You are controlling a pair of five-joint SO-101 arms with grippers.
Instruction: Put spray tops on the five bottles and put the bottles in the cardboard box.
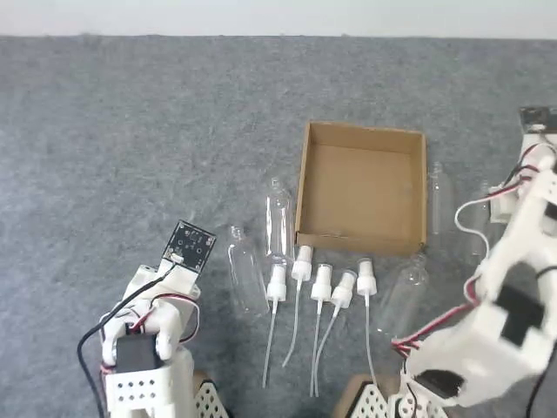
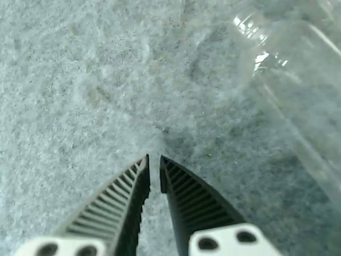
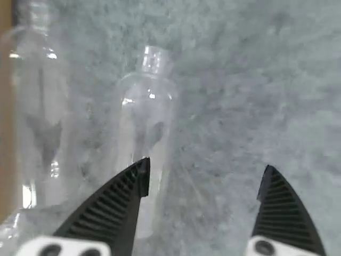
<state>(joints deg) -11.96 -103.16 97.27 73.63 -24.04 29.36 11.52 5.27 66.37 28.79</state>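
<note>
R pincer [image 3: 206, 165] agape nr bottle [image 3: 146, 117]

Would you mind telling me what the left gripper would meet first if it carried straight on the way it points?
Most likely the bare grey mat: the left gripper points down at it with nothing between. The clear bottle lies off to one side of that line.

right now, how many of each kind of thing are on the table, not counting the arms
clear bottles: 5
spray tops: 5
cardboard box: 1
total: 11
</note>
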